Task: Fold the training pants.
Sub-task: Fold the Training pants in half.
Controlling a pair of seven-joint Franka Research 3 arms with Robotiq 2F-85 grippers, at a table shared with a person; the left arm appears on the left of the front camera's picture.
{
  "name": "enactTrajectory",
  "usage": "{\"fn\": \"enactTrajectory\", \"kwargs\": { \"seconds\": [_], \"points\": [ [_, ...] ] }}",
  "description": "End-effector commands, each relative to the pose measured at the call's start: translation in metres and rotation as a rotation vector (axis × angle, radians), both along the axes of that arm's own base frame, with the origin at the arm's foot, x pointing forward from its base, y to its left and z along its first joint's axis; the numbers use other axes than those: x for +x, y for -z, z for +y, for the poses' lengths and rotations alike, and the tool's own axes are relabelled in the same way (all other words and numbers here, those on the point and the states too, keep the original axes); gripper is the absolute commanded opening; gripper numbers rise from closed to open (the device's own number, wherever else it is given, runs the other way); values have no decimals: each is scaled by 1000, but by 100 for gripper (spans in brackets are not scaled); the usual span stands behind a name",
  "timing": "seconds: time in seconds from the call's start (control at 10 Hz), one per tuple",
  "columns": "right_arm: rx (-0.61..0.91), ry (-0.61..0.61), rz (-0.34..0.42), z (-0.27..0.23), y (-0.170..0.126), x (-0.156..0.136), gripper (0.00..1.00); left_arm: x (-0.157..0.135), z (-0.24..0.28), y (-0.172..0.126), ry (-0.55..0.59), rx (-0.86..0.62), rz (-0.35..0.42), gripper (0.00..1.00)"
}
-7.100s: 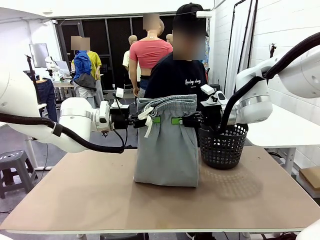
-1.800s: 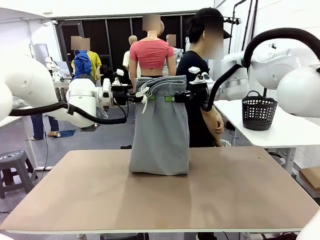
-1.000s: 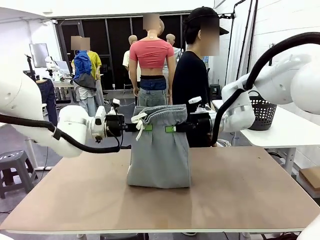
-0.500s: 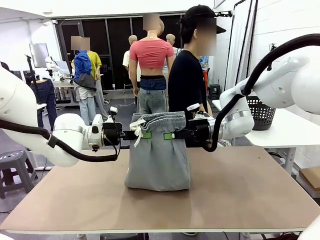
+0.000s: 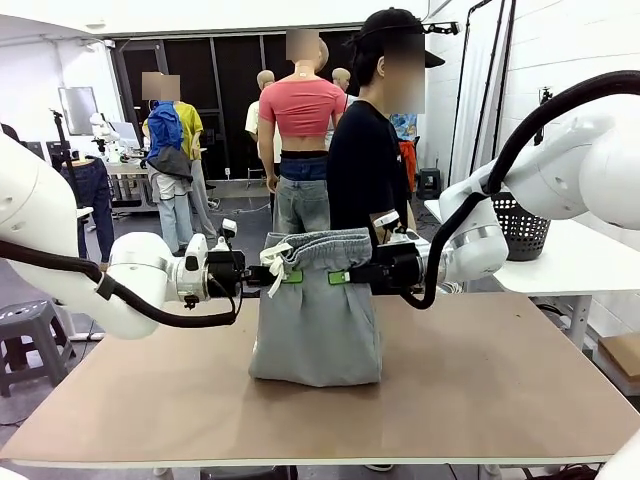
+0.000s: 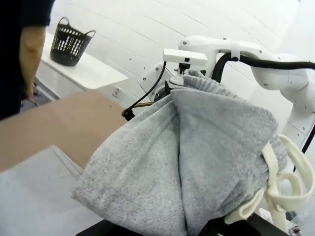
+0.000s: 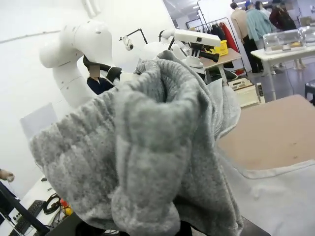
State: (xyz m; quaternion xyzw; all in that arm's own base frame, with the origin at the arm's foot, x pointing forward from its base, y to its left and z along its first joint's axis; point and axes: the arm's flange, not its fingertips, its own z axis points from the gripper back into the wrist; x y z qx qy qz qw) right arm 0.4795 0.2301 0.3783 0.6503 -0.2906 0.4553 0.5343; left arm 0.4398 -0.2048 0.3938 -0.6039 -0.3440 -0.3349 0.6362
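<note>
One pair of training pants (image 5: 318,320) hangs between two pincers, left pincer (image 5: 292,276) and right pincer (image 5: 340,277) both clamping its waistband.

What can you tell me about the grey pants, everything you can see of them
The pants are light grey, soft fleecy jersey, with a gathered elastic waistband and a white drawstring hanging at one end. They hang upright, waistband on top, pinched at each end by the left gripper and right gripper. The lower part hangs smooth down to the brown table.
</note>
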Motion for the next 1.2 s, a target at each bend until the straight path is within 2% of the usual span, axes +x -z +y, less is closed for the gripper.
{"fn": "enactTrajectory", "kwargs": {
  "seconds": [0.0,0.2,0.5,0.7,0.8,0.9,1.0,1.1],
  "points": [
    [0,4,151,0,29,2,0,-5,17,12,-42,-8,191,0],
    [-10,24,270,2,58,9,0,13,28,34,-80,-5,305,0],
    [-52,60,388,2,80,35,0,54,31,74,-111,-13,510,0],
    [-98,91,423,1,83,59,0,78,33,90,-135,-7,575,0],
    [-133,105,464,-2,85,60,0,75,30,96,-155,-6,608,0],
    [-143,108,467,0,88,68,0,78,33,94,-161,-13,599,0],
    [-153,92,430,3,84,70,0,73,35,85,-174,-21,556,0],
    [-121,112,438,11,90,60,0,54,31,67,-179,16,369,0]
  ]
}}
